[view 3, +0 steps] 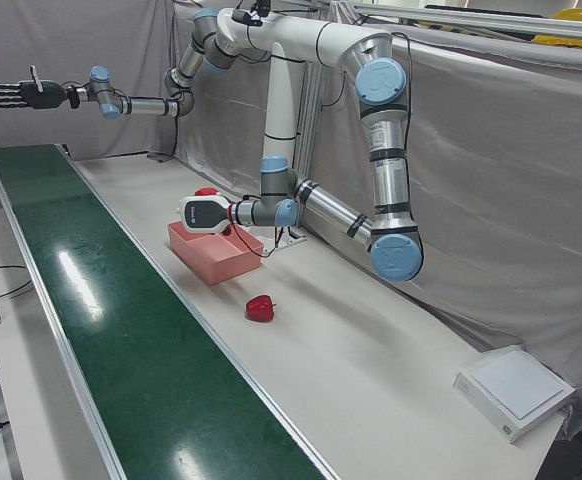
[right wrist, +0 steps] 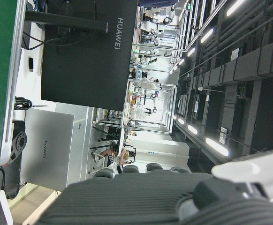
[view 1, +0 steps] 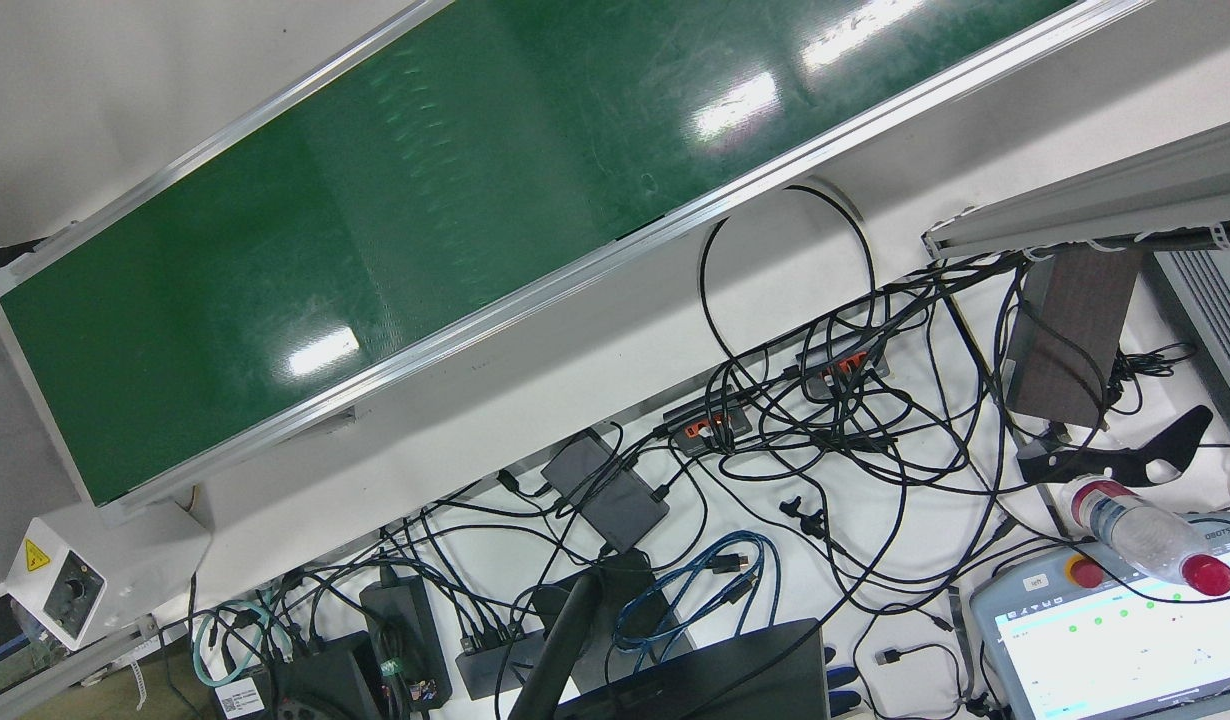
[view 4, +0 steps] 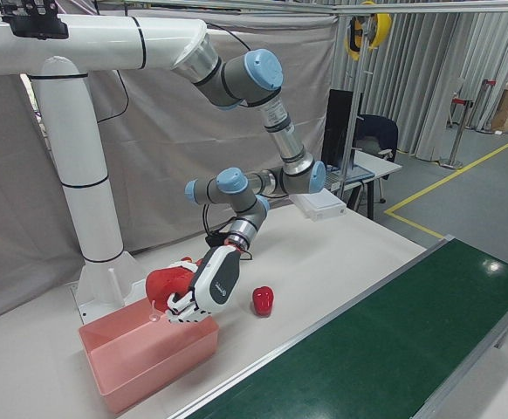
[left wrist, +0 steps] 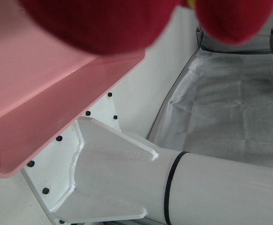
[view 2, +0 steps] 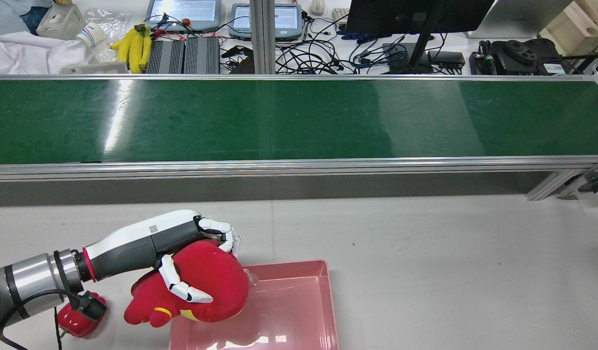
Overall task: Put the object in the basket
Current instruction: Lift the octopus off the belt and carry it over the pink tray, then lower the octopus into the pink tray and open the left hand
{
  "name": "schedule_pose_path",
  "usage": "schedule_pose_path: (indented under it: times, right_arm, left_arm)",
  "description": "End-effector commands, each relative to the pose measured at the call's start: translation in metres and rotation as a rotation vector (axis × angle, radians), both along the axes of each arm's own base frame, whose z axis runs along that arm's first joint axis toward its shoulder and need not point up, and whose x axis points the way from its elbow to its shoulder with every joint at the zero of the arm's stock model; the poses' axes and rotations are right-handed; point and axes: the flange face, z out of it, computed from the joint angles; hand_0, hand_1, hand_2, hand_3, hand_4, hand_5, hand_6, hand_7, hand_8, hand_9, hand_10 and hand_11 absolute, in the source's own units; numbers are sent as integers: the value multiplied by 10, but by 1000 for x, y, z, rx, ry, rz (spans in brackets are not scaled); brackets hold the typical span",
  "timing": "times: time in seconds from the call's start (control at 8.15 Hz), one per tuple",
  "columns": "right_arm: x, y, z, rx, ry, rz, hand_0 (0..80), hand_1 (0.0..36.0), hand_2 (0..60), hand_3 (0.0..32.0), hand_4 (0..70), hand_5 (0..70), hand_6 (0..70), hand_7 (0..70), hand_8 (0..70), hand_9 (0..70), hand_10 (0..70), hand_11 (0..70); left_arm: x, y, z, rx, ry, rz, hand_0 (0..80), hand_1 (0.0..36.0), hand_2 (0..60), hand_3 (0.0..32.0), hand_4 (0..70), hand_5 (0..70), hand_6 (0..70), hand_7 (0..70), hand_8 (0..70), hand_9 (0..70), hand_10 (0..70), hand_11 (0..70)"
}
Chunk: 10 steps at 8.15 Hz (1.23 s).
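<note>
While the left hand (view 2: 194, 253) carries a red plush toy (view 2: 202, 289) over the pink basket's (view 2: 299, 272) far-left corner, the placing step is under way.
Fingers wrap closed around the toy, which hangs just under the palm; next it should shift farther over the basket and release. The right hand (view 3: 16, 93), raised well away, is spread and empty.

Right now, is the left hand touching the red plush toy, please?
Touching: the rear view shows the left hand's white fingers wrapped around the red plush toy.
</note>
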Motion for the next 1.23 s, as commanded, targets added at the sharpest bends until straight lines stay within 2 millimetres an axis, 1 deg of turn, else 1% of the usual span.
schedule_pose_path:
  times: [0.0,0.12,0.25,0.37,0.49,0.61,0.74,0.86,0.98,1.1]
  right_arm:
    - [0,0,0,0,0,0,0,0,0,0,0,0,0,0,0,0,0,0]
    - [0,0,0,0,0,0,0,0,0,0,0,0,0,0,0,0,0,0]
    - [0,0,0,0,0,0,0,0,0,0,0,0,0,0,0,0,0,0]
    - [0,0,0,0,0,0,0,0,0,0,0,0,0,0,0,0,0,0]
    - [0,0,0,0,0,0,0,0,0,0,0,0,0,0,0,0,0,0]
    - [0,0,0,0,0,0,0,0,0,0,0,0,0,0,0,0,0,0]
    - [0,0,0,0,0,0,0,0,0,0,0,0,0,0,0,0,0,0]
    - [0,0,0,0,0,0,0,0,0,0,0,0,0,0,0,0,0,0]
    - [0,0,0,0,0,0,0,0,0,0,0,0,0,0,0,0,0,0]
    - [0,0,-1,1,0,0,0,0,0,0,0,0,0,0,0,0,0,0]
  left_arm:
    - [30,31,0,0,-11,-2,475,143,539,0,402,700,283,443,428,498,315,454]
    - [31,30,3,-5,-15,-9,475,122,428,0,380,700,247,410,403,463,279,407]
    - [32,33,7,-7,-24,-1,472,92,248,0,293,700,163,320,340,377,209,306]
    - [33,35,10,-9,-40,3,534,118,28,4,175,602,101,241,262,281,135,208]
    - [32,36,12,-5,-66,-1,575,159,1,90,92,558,65,179,222,219,90,148]
    - [30,37,14,-11,-87,1,587,223,168,200,33,463,43,137,195,191,82,141]
    - [28,37,14,-13,-98,-1,528,254,469,256,3,385,31,121,178,175,76,133]
    - [25,38,15,-17,-111,1,481,189,386,304,0,315,23,109,160,157,61,106]
    - [19,33,14,-20,-114,-8,438,91,179,320,0,285,17,101,161,145,44,74]
    - [-7,37,1,-21,-112,-20,432,97,212,274,0,277,22,104,178,159,49,80]
